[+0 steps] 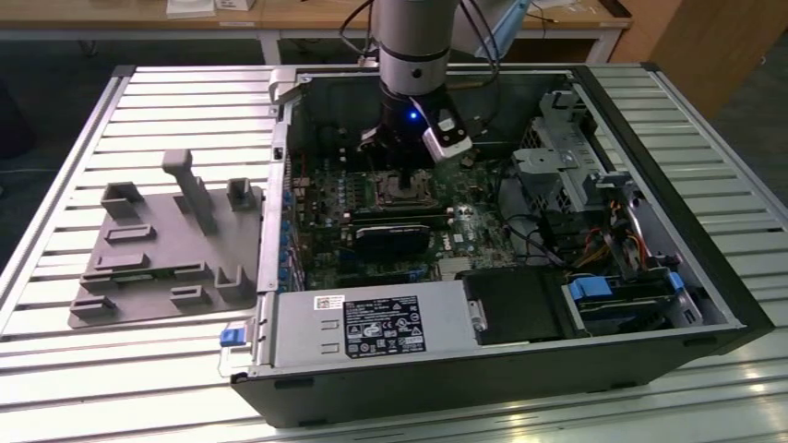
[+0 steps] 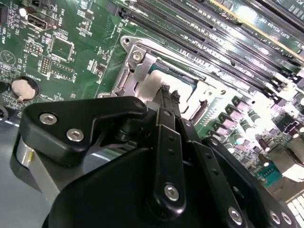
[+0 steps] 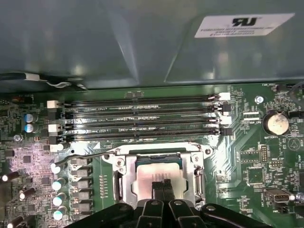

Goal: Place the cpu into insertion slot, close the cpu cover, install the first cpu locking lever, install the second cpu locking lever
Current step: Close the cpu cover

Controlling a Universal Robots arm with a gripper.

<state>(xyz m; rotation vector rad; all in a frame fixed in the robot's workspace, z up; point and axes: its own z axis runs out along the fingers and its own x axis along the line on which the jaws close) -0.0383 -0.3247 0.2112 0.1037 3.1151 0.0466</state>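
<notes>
The cpu (image 3: pixel 145 179) shows its pale silver face inside the insertion slot (image 1: pixel 401 192) on the green motherboard. The cpu cover (image 3: pixel 197 176), a silvery frame with a cut-out centre, lies flat around the chip. My gripper (image 3: pixel 162 186) hangs straight over the socket with its two black fingers pressed together, tips at the chip's face; whether they touch it I cannot tell. In the second wrist view the gripper (image 2: pixel 166 92) covers part of the cpu (image 2: pixel 152 83). A thin wire locking lever (image 3: pixel 85 154) juts out from the socket's corner, over the board.
Long black memory slots (image 3: pixel 137 118) run beside the socket, with the case wall (image 3: pixel 118 38) just beyond. A coin battery (image 3: pixel 275 122) and capacitors (image 3: pixel 59 183) flank it. Outside the open case (image 1: pixel 283 138) stands a grey fixture plate (image 1: pixel 166 245); inside it are the power supply (image 1: pixel 369 328) and drive cage (image 1: pixel 567 166).
</notes>
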